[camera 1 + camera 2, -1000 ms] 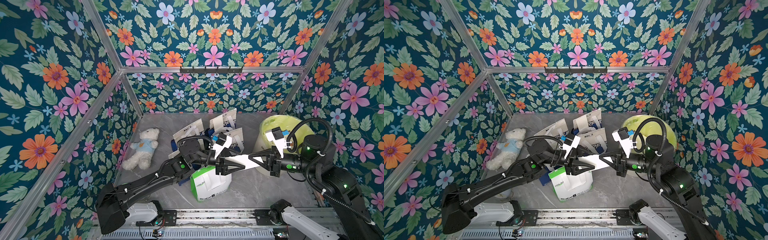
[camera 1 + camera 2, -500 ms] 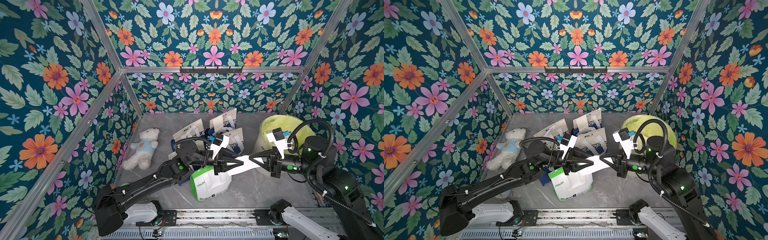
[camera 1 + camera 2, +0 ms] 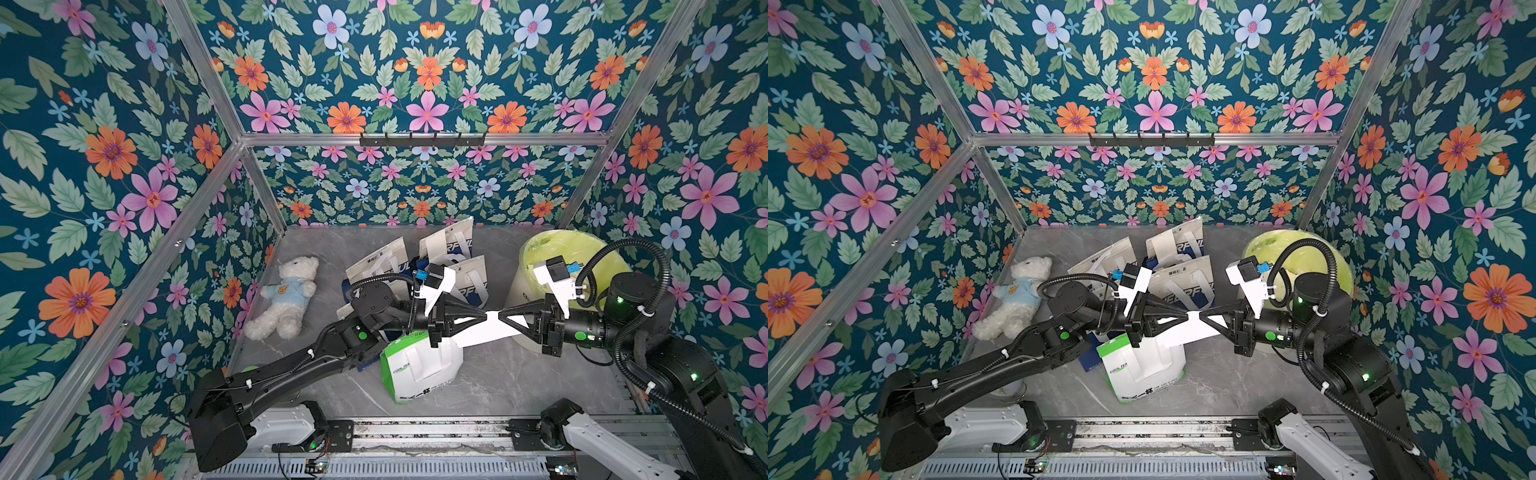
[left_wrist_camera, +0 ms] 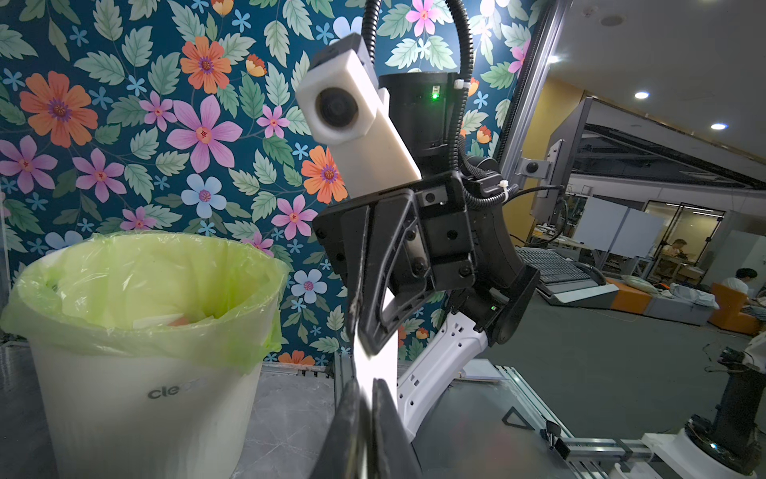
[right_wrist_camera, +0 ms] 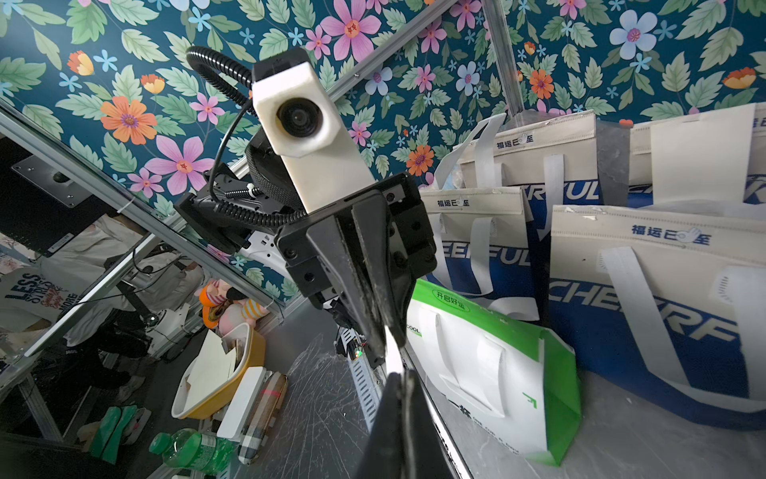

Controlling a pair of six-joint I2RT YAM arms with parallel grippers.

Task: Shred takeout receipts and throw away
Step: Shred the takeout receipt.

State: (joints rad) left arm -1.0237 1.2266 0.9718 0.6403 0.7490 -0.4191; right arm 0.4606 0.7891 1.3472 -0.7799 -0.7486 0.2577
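While left hand [image 3: 483, 317] faces right hand [image 3: 501, 317], receipt [image 3: 490, 329] bridges both — seemingly.

Left gripper [image 3: 485, 316] hides part of the receipt [image 3: 494, 329]; right arm [image 3: 636, 305], the bin [image 3: 517, 291].

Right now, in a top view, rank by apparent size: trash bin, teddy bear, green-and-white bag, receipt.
1. trash bin, though partly hidden
2. green-and-white bag and teddy bear: too close to rank
3. receipt

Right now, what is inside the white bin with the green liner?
In the left wrist view, the bin holds a few white paper pieces and something orange. Its own near wall hides everything deeper.
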